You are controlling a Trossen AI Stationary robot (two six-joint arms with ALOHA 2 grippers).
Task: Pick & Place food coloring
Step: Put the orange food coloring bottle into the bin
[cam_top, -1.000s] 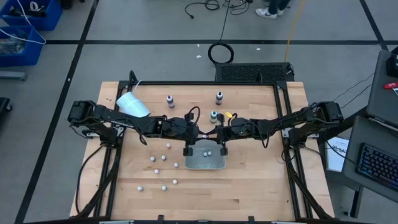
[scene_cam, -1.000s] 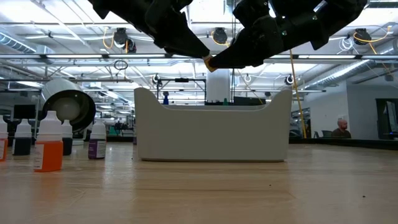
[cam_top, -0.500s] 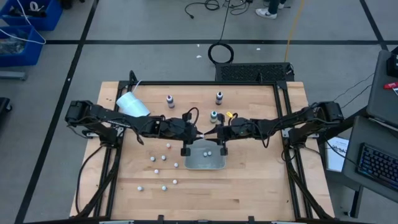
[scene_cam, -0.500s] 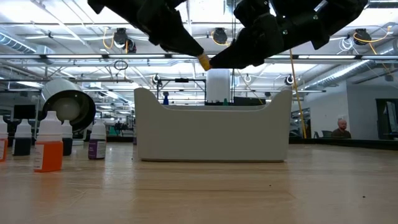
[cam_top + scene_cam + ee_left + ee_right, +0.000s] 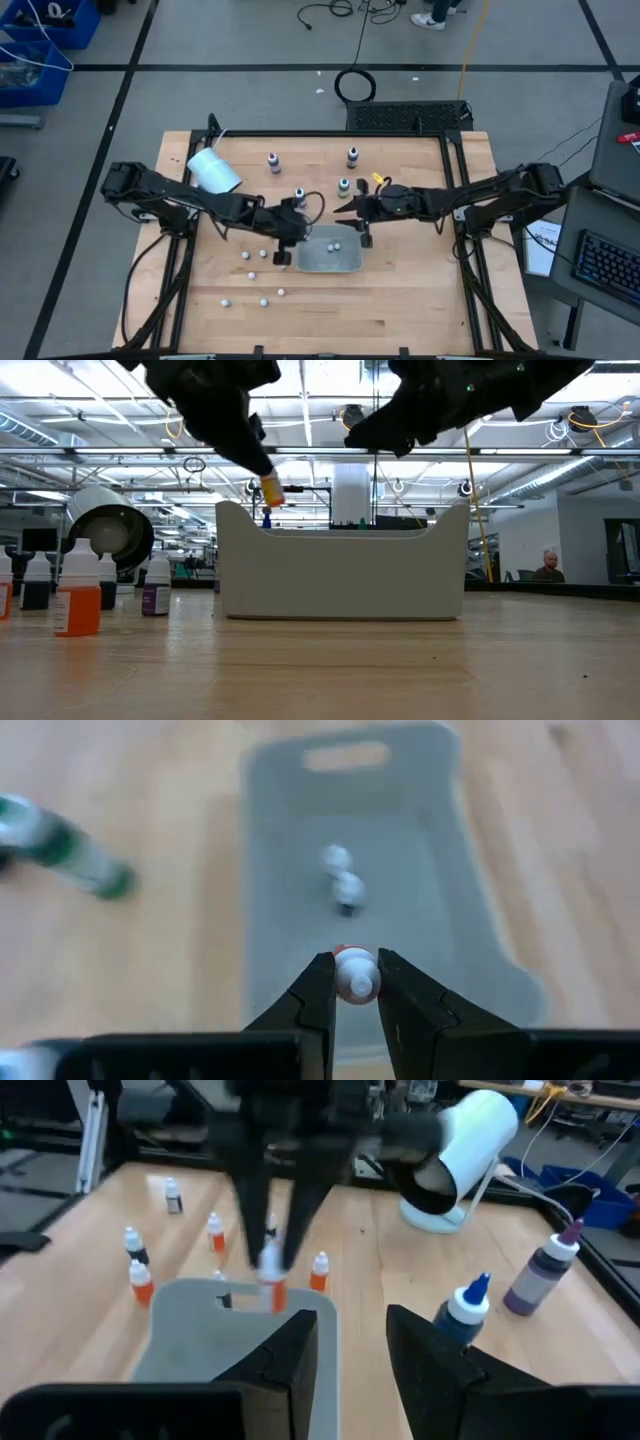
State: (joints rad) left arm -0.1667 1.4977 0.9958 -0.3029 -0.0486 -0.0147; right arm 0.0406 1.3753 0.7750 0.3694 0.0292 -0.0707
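A grey tray (image 5: 345, 262) lies at the table's middle with two small white-capped bottles (image 5: 342, 878) in it. My left gripper (image 5: 300, 232) hangs above the tray's left end (image 5: 225, 520), shut on a tiny orange food coloring bottle (image 5: 271, 491) with a white cap. My right gripper (image 5: 352, 208) stands higher, over the tray's far right part, open with nothing between its fingers (image 5: 290, 1345). The right wrist view shows the left gripper and the held bottle (image 5: 273, 1280) straight ahead. My left gripper pinches the bottle's white cap end (image 5: 355, 978) between its two fingertips. The fingers slant down from the table's left. The orange body (image 5: 273, 497) hangs below the fingertips, slightly tilted, clear of the tray.
A white cup (image 5: 213, 168) lies on its side at the far left. Dark-bodied bottles (image 5: 273, 160) (image 5: 352, 156) (image 5: 343, 187) stand on the far side, and a green one (image 5: 65, 850) stands near the tray. Several small orange bottles (image 5: 255, 265) dot the near left.
Both grippers met over the tray's far edge with the orange bottle between them. My right gripper has let go, risen and drawn back toward the right edge. My left gripper has tipped downward and carried the bottle left and lower, to above the tray's left end.
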